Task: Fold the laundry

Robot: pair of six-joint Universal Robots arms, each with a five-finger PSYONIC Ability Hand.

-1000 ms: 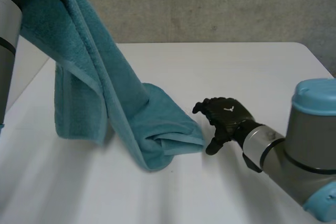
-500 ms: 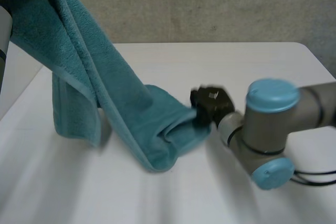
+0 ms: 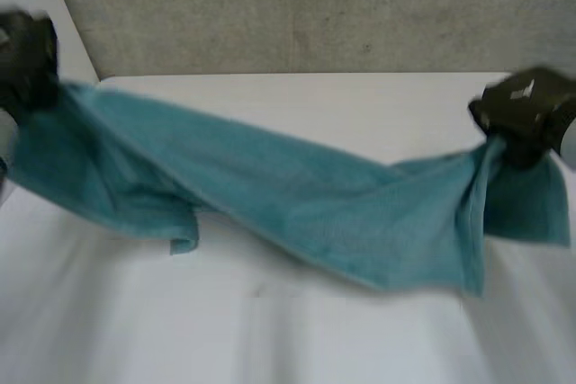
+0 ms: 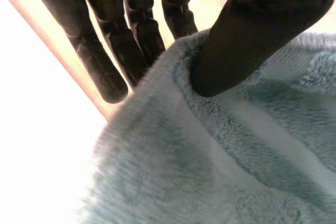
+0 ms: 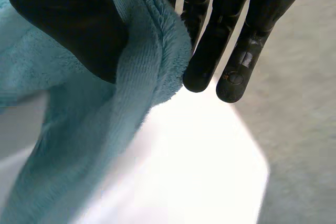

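Observation:
A teal towel hangs stretched between my two hands above the white table, sagging in the middle. My left hand holds its left end, raised at the table's far left. In the left wrist view the thumb presses the towel's hem against the fingers. My right hand holds the right end at the far right. There the thumb pinches the towel edge against the fingers. A short flap hangs below each hand.
A grey wall runs behind the table's far edge. The towel's sagging middle hangs close over the table centre. Bare tabletop lies in front of the towel and behind it.
My right hand closed on the towel's lower end and carried it up and to the right. The left hand moved left and lower. The towel went from hanging bunched to stretched out.

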